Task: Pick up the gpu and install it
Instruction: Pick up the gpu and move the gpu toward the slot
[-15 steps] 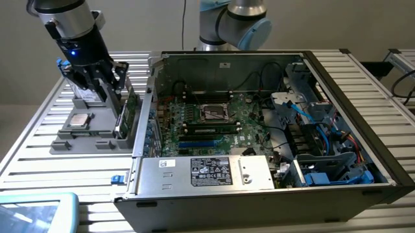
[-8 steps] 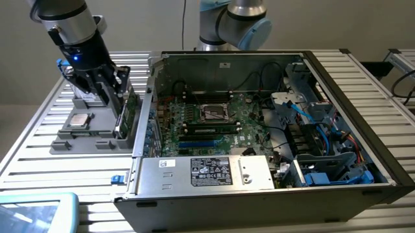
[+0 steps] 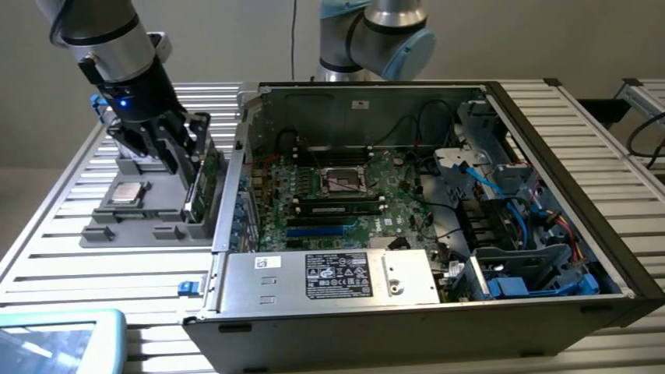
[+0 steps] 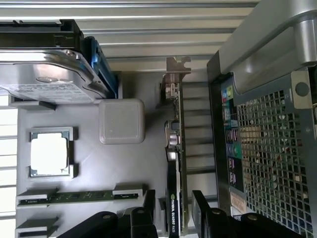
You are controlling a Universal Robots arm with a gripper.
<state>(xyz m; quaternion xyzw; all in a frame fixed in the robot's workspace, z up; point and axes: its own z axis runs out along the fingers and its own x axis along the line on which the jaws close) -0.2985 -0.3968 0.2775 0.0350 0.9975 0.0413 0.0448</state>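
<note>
The gpu stands on edge in a slot of the grey parts tray, just beside the open computer case on the exterior view's left. In the wrist view the gpu appears edge-on, with its green board, black side and silver end bracket. My gripper hangs right over it. The gripper is open, with one black finger on each side of the card's end. A small gap shows between each finger and the card.
The tray also holds a silver processor chip, a narrow memory stick and a silver labelled drive. The case's perforated rear wall stands close beside the card. Another arm's base rises behind the case.
</note>
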